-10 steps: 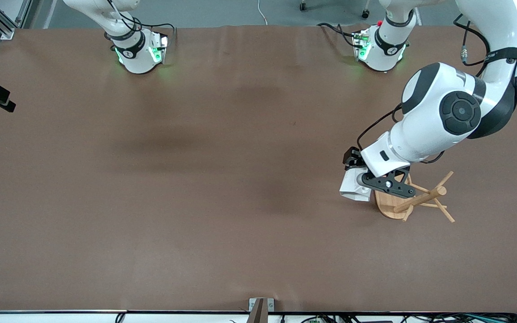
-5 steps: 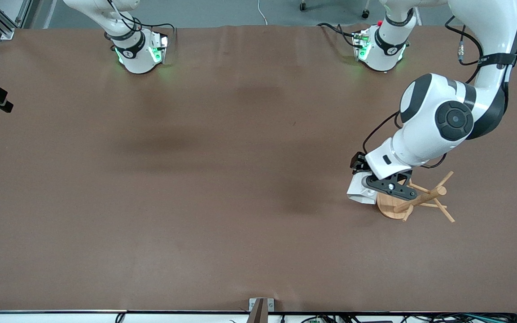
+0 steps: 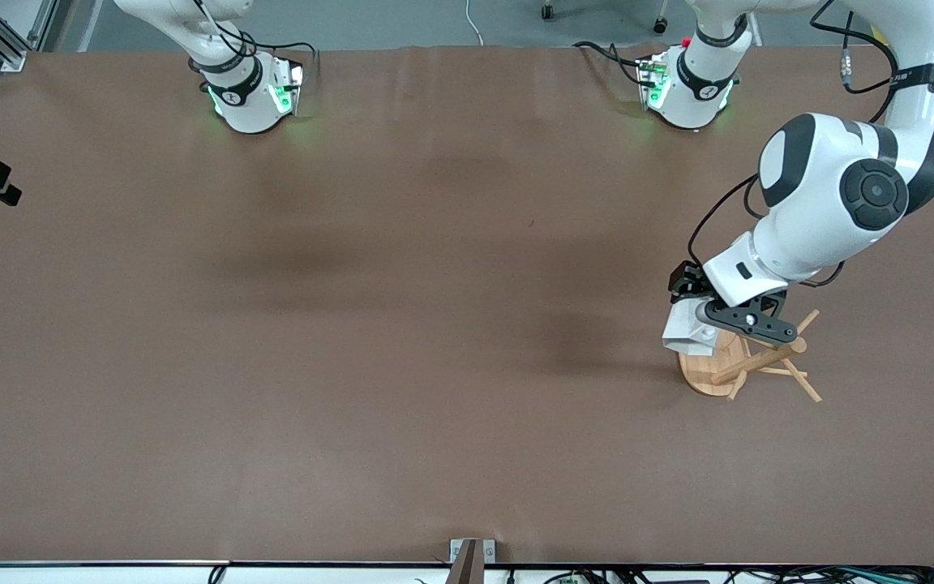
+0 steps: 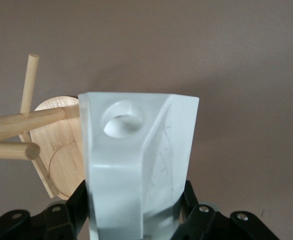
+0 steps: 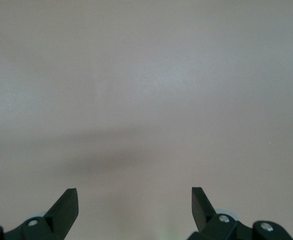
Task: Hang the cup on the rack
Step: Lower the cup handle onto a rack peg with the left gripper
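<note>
My left gripper point(image 3: 706, 322) is shut on the white faceted cup point(image 3: 686, 333), holding it in the air over the edge of the rack's oval base that faces the right arm's end of the table. The bamboo rack point(image 3: 761, 360) stands on the table with its post and thin pegs leaning out. In the left wrist view the cup point(image 4: 136, 160) sits between the black fingers point(image 4: 69, 212), its handle hole facing the camera, with the rack base point(image 4: 61, 150) and pegs point(image 4: 16, 125) just beside it. My right gripper point(image 5: 135, 200) hangs open over bare table, nothing between its fingers.
The brown table point(image 3: 402, 324) spreads wide around the rack. Both arm bases point(image 3: 252, 93) stand along the edge farthest from the front camera. A small metal bracket point(image 3: 471, 556) sits at the nearest table edge.
My left arm has carried the cup sideways toward the rack; the cup now overlaps the rack's base instead of hanging beside it. The right arm has not moved.
</note>
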`<move>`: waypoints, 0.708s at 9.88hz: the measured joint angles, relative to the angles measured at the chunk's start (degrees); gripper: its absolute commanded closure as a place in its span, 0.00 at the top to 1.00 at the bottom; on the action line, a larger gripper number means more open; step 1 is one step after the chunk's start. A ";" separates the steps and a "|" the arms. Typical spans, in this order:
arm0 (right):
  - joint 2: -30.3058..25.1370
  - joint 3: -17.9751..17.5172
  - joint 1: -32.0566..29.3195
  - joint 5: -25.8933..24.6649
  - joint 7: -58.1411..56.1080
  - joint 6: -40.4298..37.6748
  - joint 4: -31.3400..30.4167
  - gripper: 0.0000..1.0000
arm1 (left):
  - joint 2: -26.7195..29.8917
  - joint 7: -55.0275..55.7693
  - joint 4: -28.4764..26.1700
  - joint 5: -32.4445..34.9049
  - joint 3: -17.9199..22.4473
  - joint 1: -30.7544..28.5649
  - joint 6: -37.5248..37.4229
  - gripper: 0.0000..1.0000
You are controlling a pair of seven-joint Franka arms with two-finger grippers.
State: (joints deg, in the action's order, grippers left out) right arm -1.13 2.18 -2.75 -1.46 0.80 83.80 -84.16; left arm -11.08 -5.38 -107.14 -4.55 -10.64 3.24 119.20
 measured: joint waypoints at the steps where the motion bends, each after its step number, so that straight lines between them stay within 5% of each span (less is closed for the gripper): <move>1: 0.01 0.00 0.00 0.00 0.00 0.00 0.00 1.00 | 0.05 0.00 -0.60 0.00 0.57 0.02 0.00 0.01; 7: 0.06 -0.03 0.01 0.00 0.00 0.04 0.00 1.00 | -0.68 -1.31 -1.84 -0.05 2.80 -0.07 2.33 0.01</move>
State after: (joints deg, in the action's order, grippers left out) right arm -1.07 2.15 -2.74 -1.46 0.80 83.84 -84.16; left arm -11.76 -6.69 -108.98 -4.60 -7.84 3.17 121.53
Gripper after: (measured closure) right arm 0.000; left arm 0.260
